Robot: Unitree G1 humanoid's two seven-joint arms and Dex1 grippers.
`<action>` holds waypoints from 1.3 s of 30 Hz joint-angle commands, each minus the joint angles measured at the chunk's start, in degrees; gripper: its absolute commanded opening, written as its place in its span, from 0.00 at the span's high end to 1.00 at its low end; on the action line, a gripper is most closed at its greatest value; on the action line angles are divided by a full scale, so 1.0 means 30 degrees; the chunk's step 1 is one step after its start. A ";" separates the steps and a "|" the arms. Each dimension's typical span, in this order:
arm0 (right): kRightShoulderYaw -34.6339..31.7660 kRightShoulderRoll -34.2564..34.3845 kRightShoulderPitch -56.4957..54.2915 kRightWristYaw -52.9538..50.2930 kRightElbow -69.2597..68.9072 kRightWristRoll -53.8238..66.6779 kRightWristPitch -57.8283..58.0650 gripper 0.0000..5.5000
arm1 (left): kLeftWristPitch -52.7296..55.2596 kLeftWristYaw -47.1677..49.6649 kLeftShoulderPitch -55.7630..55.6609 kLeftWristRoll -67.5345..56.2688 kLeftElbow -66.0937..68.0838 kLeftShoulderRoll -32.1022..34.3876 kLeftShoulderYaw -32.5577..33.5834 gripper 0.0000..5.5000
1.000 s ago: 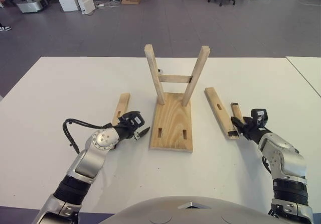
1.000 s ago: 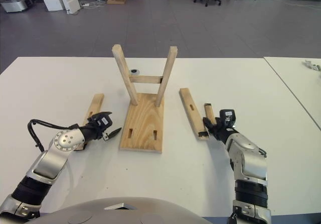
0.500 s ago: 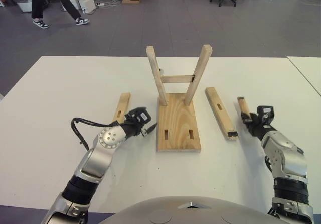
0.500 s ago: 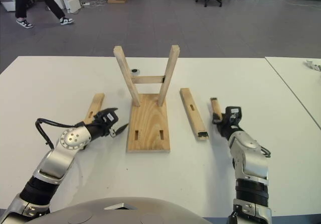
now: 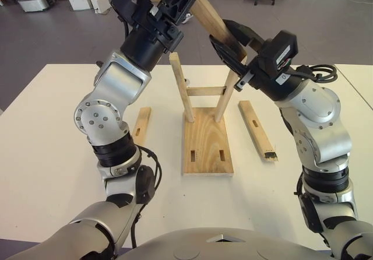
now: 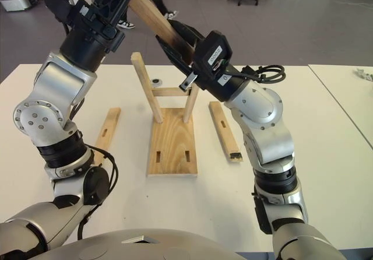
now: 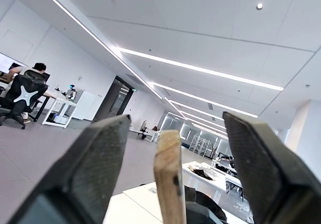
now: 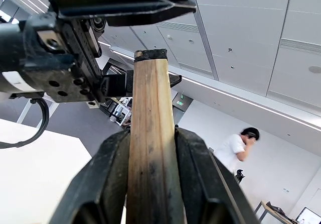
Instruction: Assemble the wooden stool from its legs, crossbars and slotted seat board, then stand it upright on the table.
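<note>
A pale rectangular wooden seat board [image 5: 207, 146] lies flat about midway between the left and right edges of the white tabletop [image 5: 52, 132], with two small slots [image 5: 193, 155] cut through the end that faces the near edge. To the left of the board, apart from it, a long flat wooden leg [image 5: 141, 126] lies with its length running from the near edge to the far edge. On the right side an equally long loose wooden leg [image 5: 255, 127] with a dark near tip lies just beside the board, angled slightly away from it. At the far end of the board two light wooden legs [image 5: 180, 88] stand up from it, leaning apart toward their tops and joined by a short horizontal crossbar [image 5: 204, 91]. Above these legs, well off the tabletop, another light wooden bar [image 5: 208, 14] slants up toward the left. The right tool [image 8: 153, 148] is clamped on its lower part, one finger pressed against each side. The left tool [image 7: 174, 126] sits at the bar's upper end with its fingers spread wide, the end between them with a gap on each side.
</note>
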 commanded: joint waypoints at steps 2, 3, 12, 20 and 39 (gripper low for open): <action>0.0237 0.0246 -0.0682 0.0100 0.0371 -0.0446 -0.0482 0.76 | 0.0055 0.0880 0.0187 -0.0981 -0.0105 0.0790 -0.0675 0.54; 0.0299 0.0302 -0.0695 0.0088 0.0361 -0.0504 -0.0500 0.76 | -0.0026 0.0994 0.0245 -0.1052 -0.0138 0.0875 -0.0796 0.57; 0.0442 0.0840 -0.0848 -0.0150 0.0374 -0.0822 -0.0433 0.76 | -0.0635 0.1141 0.0602 -0.0827 -0.0269 0.1440 -0.1901 0.85; 0.0700 0.0407 0.0578 0.0605 0.0201 -0.0563 0.0326 0.63 | -0.1419 0.1105 0.2592 0.0000 -0.0590 0.2821 -0.1147 0.93; -0.3294 0.0134 0.5495 -0.3193 1.0051 -0.3359 -0.2139 0.48 | -0.7524 -0.3704 1.4360 0.9130 0.5020 0.5110 0.1417 0.93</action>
